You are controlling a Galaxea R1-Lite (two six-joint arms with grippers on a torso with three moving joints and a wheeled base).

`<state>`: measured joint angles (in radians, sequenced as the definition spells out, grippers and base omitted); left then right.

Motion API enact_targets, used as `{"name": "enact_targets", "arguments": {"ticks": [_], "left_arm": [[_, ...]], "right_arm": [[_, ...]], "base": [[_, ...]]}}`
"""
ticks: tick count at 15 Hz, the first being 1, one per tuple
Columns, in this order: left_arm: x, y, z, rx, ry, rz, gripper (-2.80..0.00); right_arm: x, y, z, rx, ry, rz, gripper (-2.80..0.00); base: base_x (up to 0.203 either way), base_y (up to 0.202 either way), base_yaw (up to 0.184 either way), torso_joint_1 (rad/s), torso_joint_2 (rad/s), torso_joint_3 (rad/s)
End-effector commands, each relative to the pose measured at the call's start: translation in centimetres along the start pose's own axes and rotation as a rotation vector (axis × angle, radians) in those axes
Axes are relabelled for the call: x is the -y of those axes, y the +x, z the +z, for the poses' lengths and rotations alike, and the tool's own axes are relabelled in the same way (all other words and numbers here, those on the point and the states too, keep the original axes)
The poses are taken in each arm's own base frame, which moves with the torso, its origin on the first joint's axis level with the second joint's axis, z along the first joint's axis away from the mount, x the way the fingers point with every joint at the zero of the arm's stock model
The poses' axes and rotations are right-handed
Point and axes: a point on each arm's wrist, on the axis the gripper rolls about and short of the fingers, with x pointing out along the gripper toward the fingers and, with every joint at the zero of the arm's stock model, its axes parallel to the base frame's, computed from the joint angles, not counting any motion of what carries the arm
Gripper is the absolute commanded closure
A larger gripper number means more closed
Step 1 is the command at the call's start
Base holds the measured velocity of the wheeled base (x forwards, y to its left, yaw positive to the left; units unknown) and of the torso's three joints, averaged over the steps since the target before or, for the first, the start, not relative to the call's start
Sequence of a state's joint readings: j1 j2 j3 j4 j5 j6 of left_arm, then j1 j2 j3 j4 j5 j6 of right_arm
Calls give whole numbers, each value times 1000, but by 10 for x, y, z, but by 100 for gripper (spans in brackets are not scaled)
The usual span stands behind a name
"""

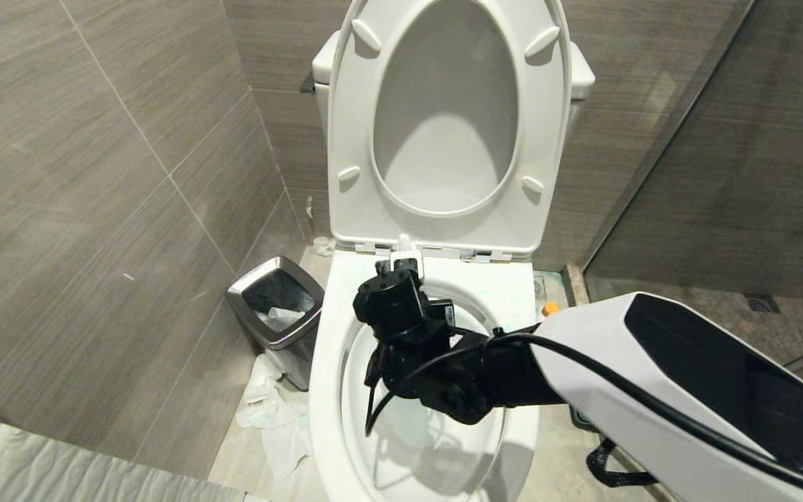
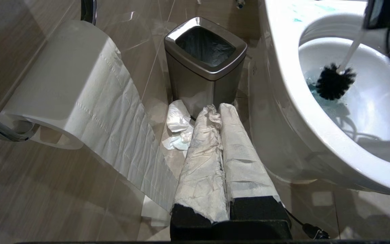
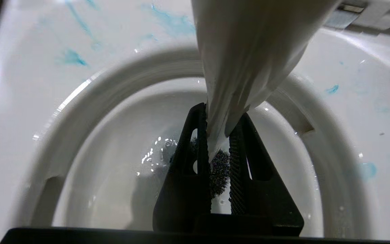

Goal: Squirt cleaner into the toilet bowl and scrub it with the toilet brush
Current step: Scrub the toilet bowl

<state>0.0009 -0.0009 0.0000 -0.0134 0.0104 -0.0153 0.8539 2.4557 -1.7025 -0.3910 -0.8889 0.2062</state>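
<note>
- The right gripper, a black two-fingered claw, is clamping its ribbed fingers on the slim white handle of the toilet brush, gripping low on the shaft so the dark bristle head is reaching down inside the basin; this looks like the hold of a scrubbing stroke.
- In the head view the right gripper is hanging over the back half of the large white glossy ceramic toilet bowl, roughly at the bowl's twelve o'clock, with its white-shelled forearm coming in from four o'clock.
- The black bristle head is sitting against the bowl's inner wall at the edge of the blue-teal pooled liquid, which suggests the cleaner has already been squirted; teal streaks are also showing on the wide rim.
- The orange cap of the small white cleaner bottle is peeking out on the floor at the bowl's two o'clock, just above the forearm.
- The white plastic seat and lid are standing raised against the tank, keeping the opening free.
- The left gripper, its paper-wrapped fingers pressed shut on nothing, is parked low beside the bowl, pointing toward the steel-rimmed black waste bin.
- That bin is standing at the bowl's nine o'clock with crumpled white tissue lying at its foot; a white toilet paper roll is hanging nearby. None of it is blocking the brush.
- The forearm and its black cable are crossing the bowl's mouth and hiding part of it from above.
</note>
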Motion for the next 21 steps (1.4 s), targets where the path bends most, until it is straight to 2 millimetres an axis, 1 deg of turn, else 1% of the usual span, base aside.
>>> {"name": "enact_targets", "arguments": {"ticks": [1, 2, 3, 4, 5, 6, 9, 10, 11, 12, 13, 17, 20, 21], "left_arm": [[0, 1, -2, -8, 0, 1, 0], [0, 1, -2, -8, 0, 1, 0], [0, 1, -2, -8, 0, 1, 0], [0, 1, -2, -8, 0, 1, 0], [0, 1, -2, -8, 0, 1, 0], [0, 1, -2, -8, 0, 0, 0], [0, 1, -2, -8, 0, 1, 0], [0, 1, -2, -8, 0, 1, 0], [0, 1, -2, -8, 0, 1, 0], [0, 1, -2, -8, 0, 1, 0], [0, 1, -2, -8, 0, 1, 0], [0, 1, -2, -8, 0, 1, 0], [0, 1, -2, -8, 0, 1, 0], [0, 1, -2, -8, 0, 0, 0]], "right_arm": [[-9, 27, -56, -63, -74, -32, 0], [-11, 35, -74, -81, -95, -42, 0], [-13, 40, -75, -73, -85, -47, 0], [-13, 39, -67, -59, -69, -46, 0], [-11, 32, -45, -31, -36, -40, 0], [-8, 21, -18, 2, 3, -29, 0], [13, -19, 59, 93, 109, 8, 0], [21, -32, 79, 116, 134, 18, 0], [26, -39, 91, 126, 143, 26, 0], [27, -40, 91, 122, 137, 28, 0], [24, -33, 79, 104, 117, 22, 0], [3, 4, 11, 11, 31, 10, 0], [-8, 30, -42, -42, -24, -7, 0], [-10, 34, -51, -48, -32, -12, 0]], "base": [[0, 0, 0, 0, 0, 0], [0, 0, 0, 0, 0, 0], [0, 0, 0, 0, 0, 0], [0, 0, 0, 0, 0, 0], [0, 0, 0, 0, 0, 0], [0, 0, 0, 0, 0, 0], [0, 0, 0, 0, 0, 0], [0, 0, 0, 0, 0, 0], [0, 0, 0, 0, 0, 0], [0, 0, 0, 0, 0, 0], [0, 0, 0, 0, 0, 0], [0, 0, 0, 0, 0, 0], [0, 0, 0, 0, 0, 0], [0, 0, 0, 0, 0, 0]]}}
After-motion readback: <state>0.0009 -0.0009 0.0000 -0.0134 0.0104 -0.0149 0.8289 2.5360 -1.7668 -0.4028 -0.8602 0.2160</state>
